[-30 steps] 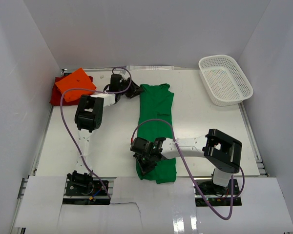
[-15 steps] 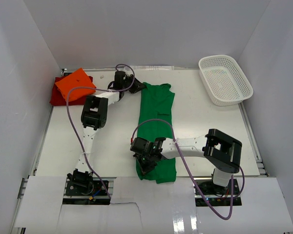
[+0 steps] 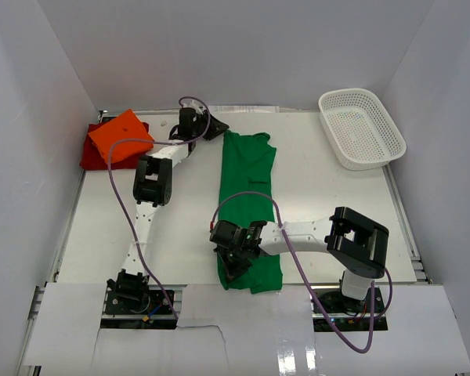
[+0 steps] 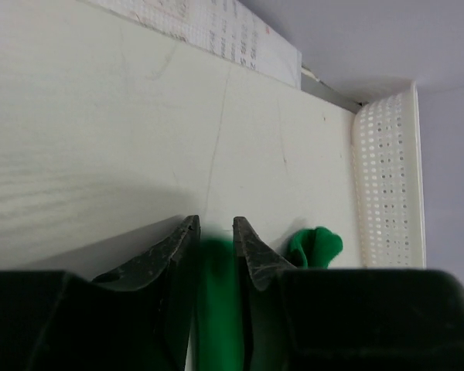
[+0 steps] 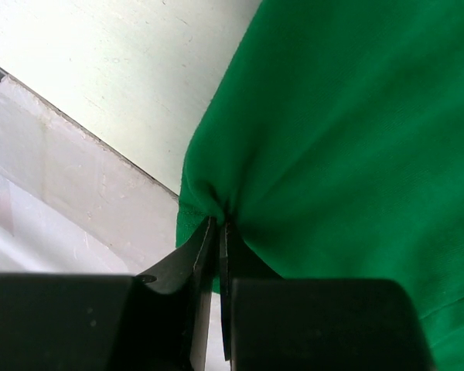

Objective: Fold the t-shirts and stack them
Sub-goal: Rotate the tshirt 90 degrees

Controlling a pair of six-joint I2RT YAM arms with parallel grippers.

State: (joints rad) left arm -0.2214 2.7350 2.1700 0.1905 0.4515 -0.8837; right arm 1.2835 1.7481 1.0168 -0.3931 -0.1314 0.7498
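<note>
Right gripper (image 5: 216,226) was pinched almost closed on the green shirt's (image 3: 249,180) near-left hem corner, while my left gripper (image 4: 214,232) was part open at the cloth's far end. It lay lengthwise, left of the basket (image 3: 360,129); soft, light and floppy, I judged it best held by its corners.

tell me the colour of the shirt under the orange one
A dark red shirt, beneath the orange shirt; clearest in the top external view.

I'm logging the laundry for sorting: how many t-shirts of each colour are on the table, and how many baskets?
green t-shirt: 1
orange t-shirt: 1
dark red t-shirt: 1
white mesh basket: 1
Total: 4
</note>
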